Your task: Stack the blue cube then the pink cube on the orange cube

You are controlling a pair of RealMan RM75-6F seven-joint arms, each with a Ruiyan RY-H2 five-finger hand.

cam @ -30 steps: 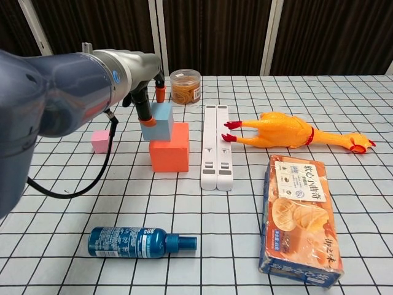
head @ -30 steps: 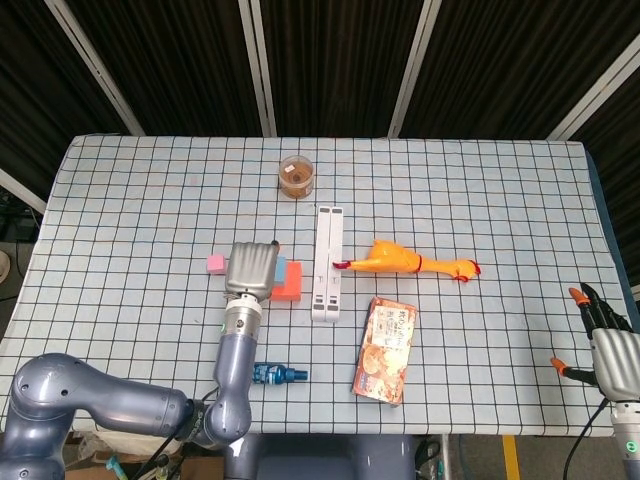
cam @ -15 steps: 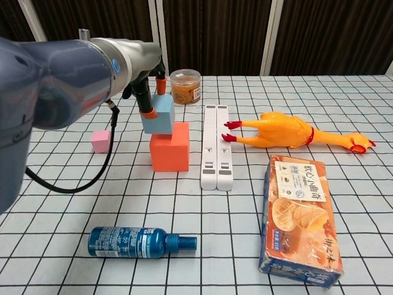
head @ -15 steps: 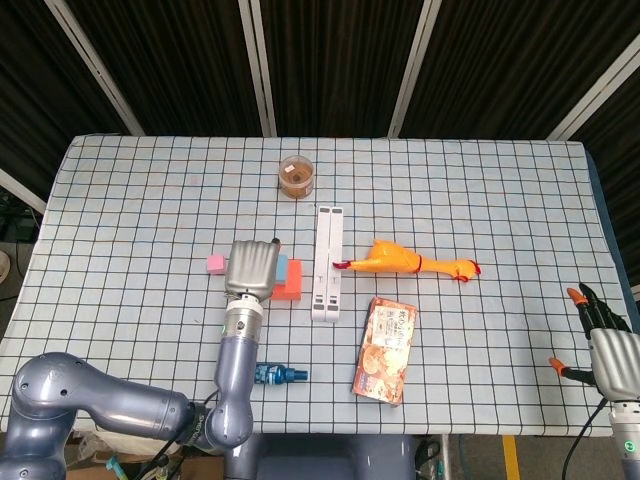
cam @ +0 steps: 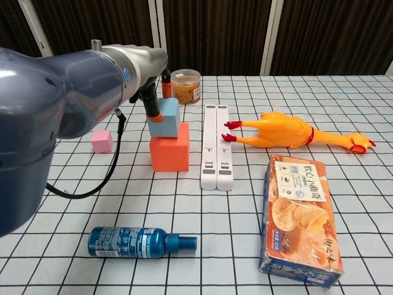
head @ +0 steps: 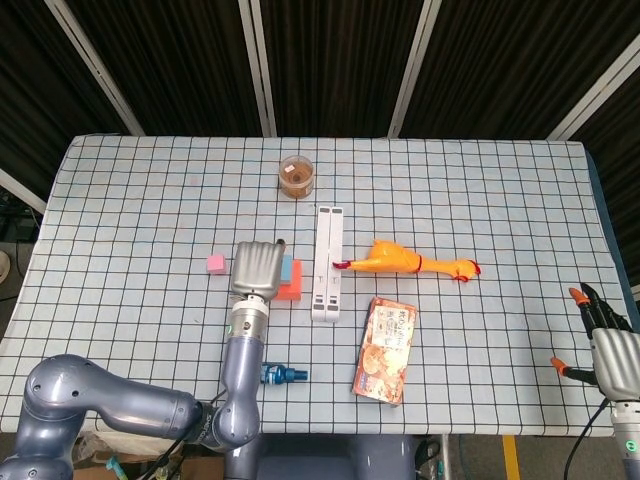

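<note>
The orange cube (cam: 169,155) stands left of centre on the checked cloth. The blue cube (cam: 166,118) is on top of it, a little tilted; I cannot tell whether it rests fully. My left hand (cam: 152,101) pinches the blue cube between orange-tipped fingers. From above, my left hand (head: 257,268) hides most of the blue cube (head: 287,268) and part of the orange cube (head: 291,291). The pink cube (cam: 102,141) sits alone to the left, also seen from above as the pink cube (head: 214,264). My right hand (head: 603,345) hangs off the table's right edge, holding nothing, fingers apart.
A white bar (cam: 217,144) lies just right of the stack. Beyond it are a rubber chicken (cam: 288,130) and a biscuit box (cam: 301,215). A blue bottle (cam: 138,241) lies near the front edge. A jar (cam: 185,86) stands at the back.
My left hand has carried the blue cube slightly to the right, so it now stands more squarely over the orange cube. The right hand has barely moved.
</note>
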